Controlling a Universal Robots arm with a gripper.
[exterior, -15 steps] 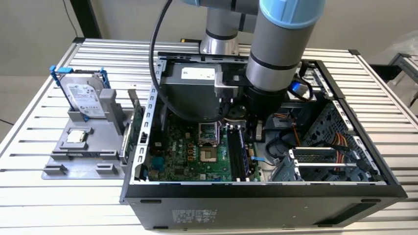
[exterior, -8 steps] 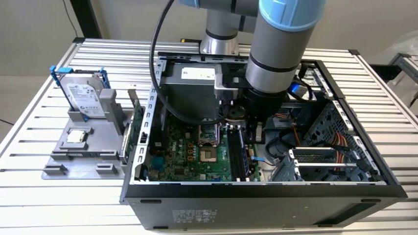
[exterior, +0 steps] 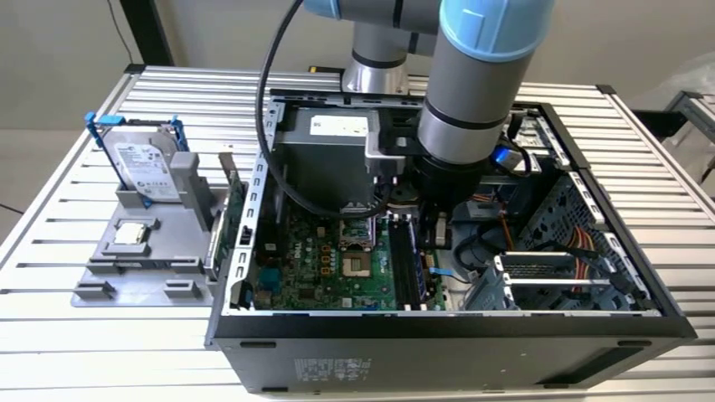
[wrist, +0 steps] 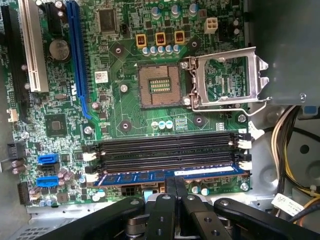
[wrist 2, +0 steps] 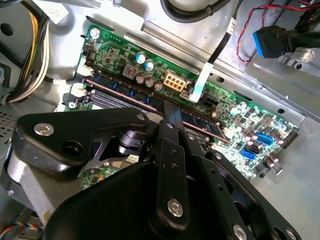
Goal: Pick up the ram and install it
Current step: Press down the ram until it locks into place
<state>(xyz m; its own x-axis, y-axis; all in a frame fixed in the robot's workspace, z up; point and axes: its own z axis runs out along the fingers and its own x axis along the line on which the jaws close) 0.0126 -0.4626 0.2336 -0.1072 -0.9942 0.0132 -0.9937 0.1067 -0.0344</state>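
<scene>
A robotics lab bench: a ribbed aluminium table (exterior: 659, 209) carries an opened computer case (exterior: 447, 335) beneath a robot arm (exterior: 480, 75).

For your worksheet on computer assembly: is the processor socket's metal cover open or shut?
Open: the metal cover is swung aside, leaving the processor socket exposed and empty.

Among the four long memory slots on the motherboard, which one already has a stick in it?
The slot nearest the gripper holds the ram, a bluish stick with black chips. The three memory slots beyond it, toward the processor socket, are bare black channels.
</scene>
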